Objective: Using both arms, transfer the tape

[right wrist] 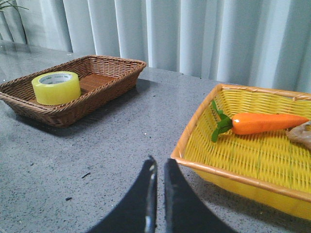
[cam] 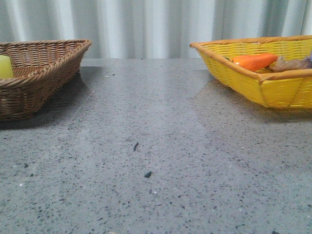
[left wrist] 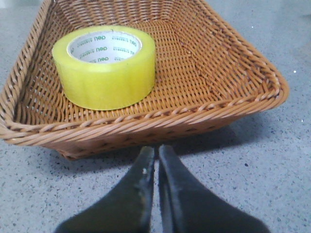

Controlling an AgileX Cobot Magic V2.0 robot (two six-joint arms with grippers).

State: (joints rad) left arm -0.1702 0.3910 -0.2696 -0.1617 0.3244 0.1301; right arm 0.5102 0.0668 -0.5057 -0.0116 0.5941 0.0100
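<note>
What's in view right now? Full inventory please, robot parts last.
tape: 1, translucent yellow with white printed core, lying flat in the brown basket
brown basket: 1, brown wicker, on the table's left side
yellow basket: 1, yellow with orange rim, on the table's right side
carrot: 1, orange with green top, lying in the yellow basket
brownish item: 1, partly cut off, beside the carrot; cannot tell what it is
table: 1, grey speckled
curtain: 1, pale grey, behind the table
left gripper: 1, black, shut, in front of the brown basket
right gripper: 1, black, shut, near the yellow basket

Carrot (right wrist: 265,123) lies in yellow basket (right wrist: 228,175); brown basket (right wrist: 114,82) apart.
</note>
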